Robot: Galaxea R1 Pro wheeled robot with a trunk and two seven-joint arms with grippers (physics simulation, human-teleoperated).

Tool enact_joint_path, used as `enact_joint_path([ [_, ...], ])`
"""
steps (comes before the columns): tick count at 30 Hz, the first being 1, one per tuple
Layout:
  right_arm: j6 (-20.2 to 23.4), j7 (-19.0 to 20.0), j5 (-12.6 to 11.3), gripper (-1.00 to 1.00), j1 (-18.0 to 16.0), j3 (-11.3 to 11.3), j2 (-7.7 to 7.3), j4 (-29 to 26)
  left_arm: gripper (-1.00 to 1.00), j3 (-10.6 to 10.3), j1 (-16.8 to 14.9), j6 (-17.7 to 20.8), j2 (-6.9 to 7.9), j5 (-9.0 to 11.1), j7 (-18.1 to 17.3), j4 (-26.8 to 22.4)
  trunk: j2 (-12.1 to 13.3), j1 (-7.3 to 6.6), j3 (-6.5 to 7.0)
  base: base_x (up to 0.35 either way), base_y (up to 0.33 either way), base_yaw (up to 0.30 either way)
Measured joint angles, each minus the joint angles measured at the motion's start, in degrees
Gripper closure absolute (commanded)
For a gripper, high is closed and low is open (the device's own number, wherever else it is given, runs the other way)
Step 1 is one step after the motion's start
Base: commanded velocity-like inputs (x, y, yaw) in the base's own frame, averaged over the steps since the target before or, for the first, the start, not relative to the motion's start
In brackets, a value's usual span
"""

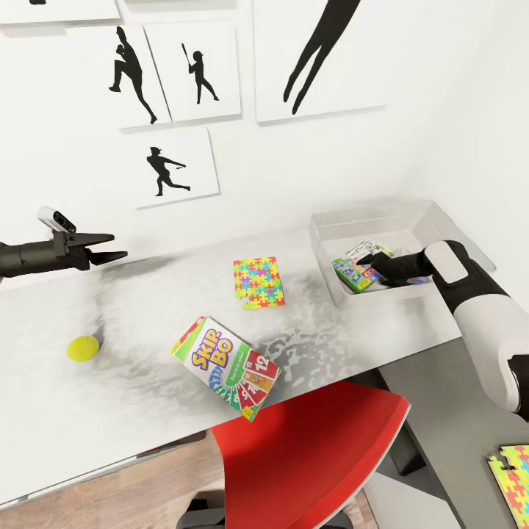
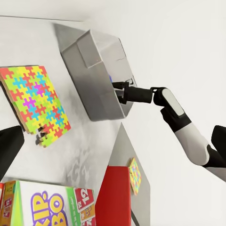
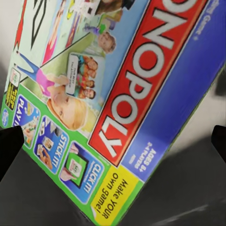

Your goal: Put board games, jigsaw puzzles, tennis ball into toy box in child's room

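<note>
A grey toy box [image 1: 332, 224] stands at the table's far right, also seen as toy box [image 2: 94, 70]. A Monopoly board game [image 1: 354, 273] lies tilted inside it. My right gripper [image 1: 369, 260] hovers just over that game, open; its dark fingertips [image 3: 10, 147] flank the Monopoly box [image 3: 117, 84]. A Skip-Bo board game [image 1: 226, 366] lies near the table's front edge. A colourful jigsaw puzzle [image 1: 258, 281] lies mid-table. The yellow tennis ball [image 1: 83, 348] rests at the left. My left gripper [image 1: 116, 247] hangs open above the table's left part, holding nothing.
A red chair [image 1: 308, 455] stands pushed in against the table's front, under the Skip-Bo game. A second jigsaw puzzle [image 1: 514, 474] lies on a lower grey surface at the right. White walls with silhouette posters [image 1: 173, 165] close in behind and to the right.
</note>
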Motion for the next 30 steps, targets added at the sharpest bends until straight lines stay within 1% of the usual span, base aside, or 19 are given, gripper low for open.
enact_joint_path([
  [13,0.0,0.2,0.1,-1.00,0.0,-0.2,-0.05,-0.2,-1.00,0.1,0.0,0.0,0.02,0.0,0.0,-0.1,0.0,0.00,0.00,0.000,0.000,0.000],
  [20,0.0,0.3,0.1,-1.00,0.0,-0.3,-0.05,-0.4,-1.00,0.0,0.0,0.0,0.02,0.1,0.0,-1.3,0.0,0.00,0.00,0.000,0.000,0.000],
  [30,0.0,0.8,-0.1,-1.00,-0.1,-0.3,-0.03,-0.5,-1.00,0.0,0.0,0.0,0.02,0.0,0.0,-1.6,0.0,0.00,0.00,0.000,0.000,0.000],
])
